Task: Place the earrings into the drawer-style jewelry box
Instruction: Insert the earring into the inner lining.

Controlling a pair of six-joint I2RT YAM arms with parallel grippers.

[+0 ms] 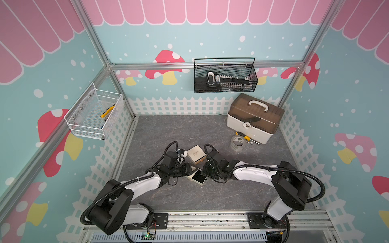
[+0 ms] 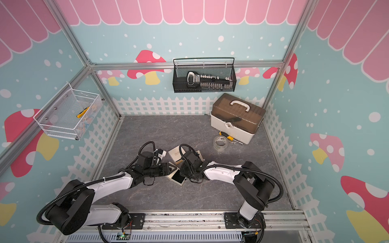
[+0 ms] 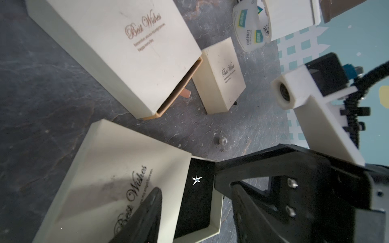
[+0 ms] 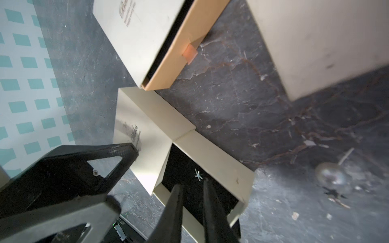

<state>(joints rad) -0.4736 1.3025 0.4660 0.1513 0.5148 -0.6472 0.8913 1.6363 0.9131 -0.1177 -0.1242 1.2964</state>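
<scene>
Currently, the star earring is lying on the black lining of the small box, in the part that its lid is leaving uncovered. This box is sitting on the grey desk, about midway between the side edges and nearer the front edge. The right pincer is pointing down into that uncovered part, its fingertips hanging just short of the earring and not touching it. It is released, the fingers parted by a thin gap with nothing between them. The left pincer is standing part-way spread around the same box, one finger over the lid and the other at the tray's end. Whether it is pressing the box I cannot tell.

Both arms are reaching in from the desk's front edge, elbows bowed outward. The left arm and the right arm are turning their forearms inward, so the pincers are facing each other across the box.

The drawer-style jewelry box is resting just behind, toward the back edge, its tan drawer standing part-way out. A bead with a pin is lying on the bare desk near the small box.
</scene>
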